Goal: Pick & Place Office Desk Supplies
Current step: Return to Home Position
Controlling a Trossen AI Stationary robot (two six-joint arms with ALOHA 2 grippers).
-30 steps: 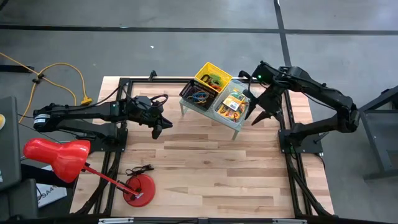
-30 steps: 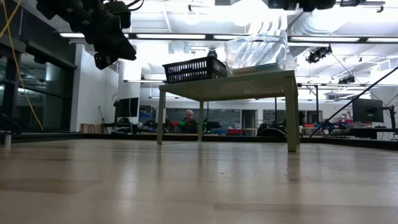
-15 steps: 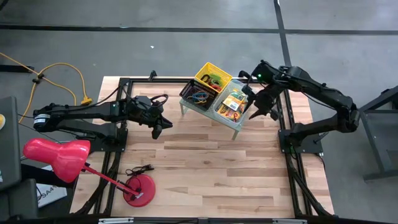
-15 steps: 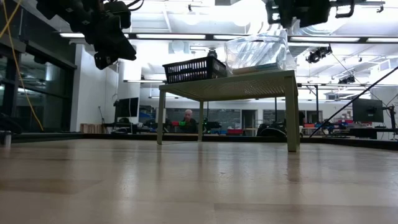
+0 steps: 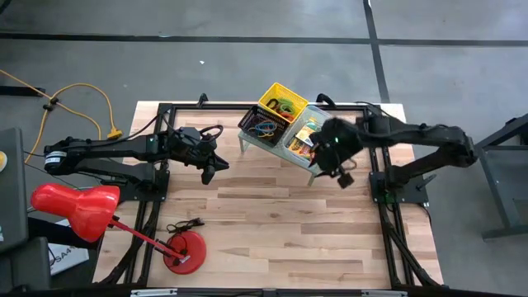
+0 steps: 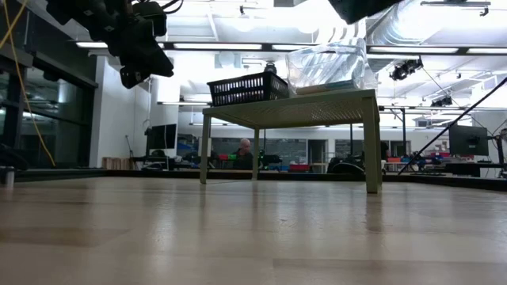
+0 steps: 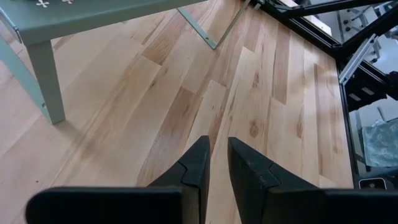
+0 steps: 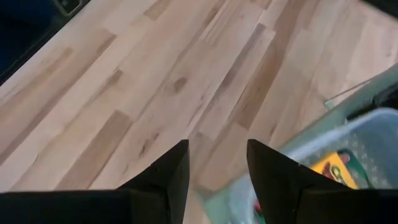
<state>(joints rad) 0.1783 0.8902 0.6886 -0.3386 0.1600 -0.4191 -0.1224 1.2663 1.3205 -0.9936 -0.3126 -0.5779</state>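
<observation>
Our right tool point(image 8: 217, 148) hangs with its fingers partly apart and nothing between them, above the near-right corner of the pale green shelf point(image 6: 293, 108), over the clear tub point(image 5: 293, 142) of card boxes point(image 5: 307, 132). Our left tool point(image 7: 217, 144), fingers drawn all but together and empty, hovers over the table point(image 5: 272, 214) left of the shelf. The tub, black mesh tray point(image 5: 262, 126) and yellow basket point(image 5: 282, 102) stand on the shelf. We judge them light, and the tub's thin wall slick and springy, best pinched at the rim.
</observation>
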